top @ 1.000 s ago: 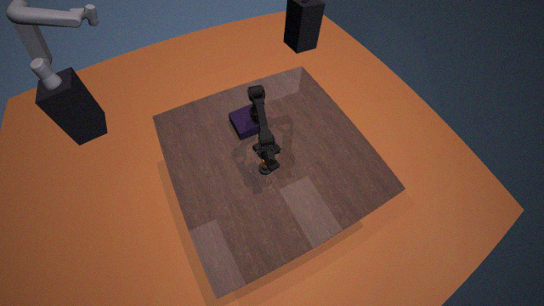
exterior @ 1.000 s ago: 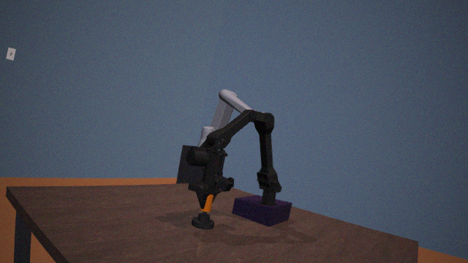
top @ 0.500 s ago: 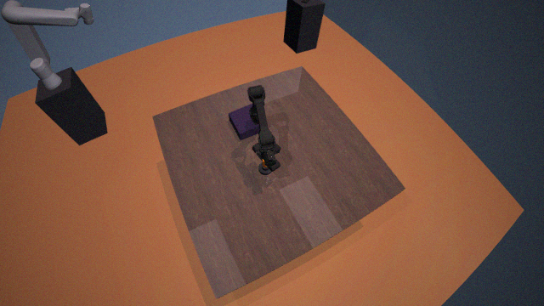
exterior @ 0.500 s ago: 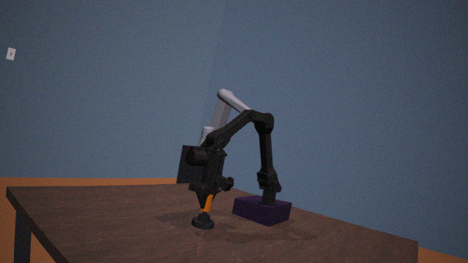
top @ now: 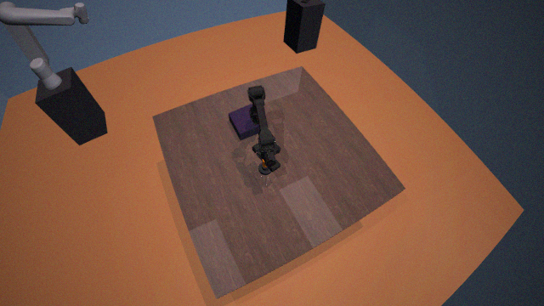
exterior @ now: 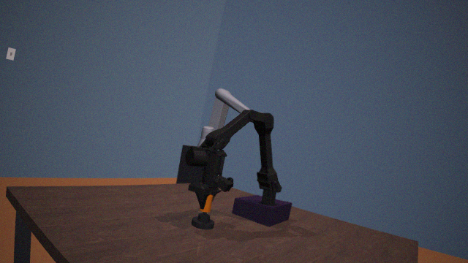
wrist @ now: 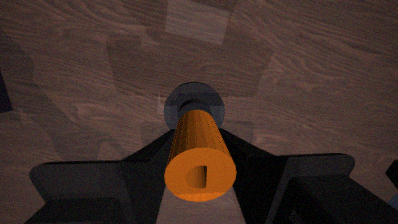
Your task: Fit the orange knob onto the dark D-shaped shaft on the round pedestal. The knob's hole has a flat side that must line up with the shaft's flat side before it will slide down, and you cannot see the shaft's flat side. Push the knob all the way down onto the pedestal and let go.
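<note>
The orange knob [exterior: 208, 203] [wrist: 182, 175] is a ribbed cylinder, a little slanted in the exterior view. The wrist view shows its near end with a D-shaped opening, flat side to the right. My gripper [exterior: 206, 205] [wrist: 196, 133] is shut on the knob, with a finger on either side. The round dark pedestal [top: 262, 171] [exterior: 202, 223] [wrist: 171, 107] stands on the table, directly below the knob. The knob's lower end is at or just above the pedestal's raised centre; whether they touch I cannot tell. The shaft is hidden, and so is its flat side.
A dark purple block [top: 242, 122] [exterior: 252, 210] is under the arm's base, behind the pedestal. The wooden table [top: 229, 246] [exterior: 110, 212] carries both. Off the table stand a black box [top: 70, 110] with a pale arm [top: 47, 16] and another black box [top: 303, 27].
</note>
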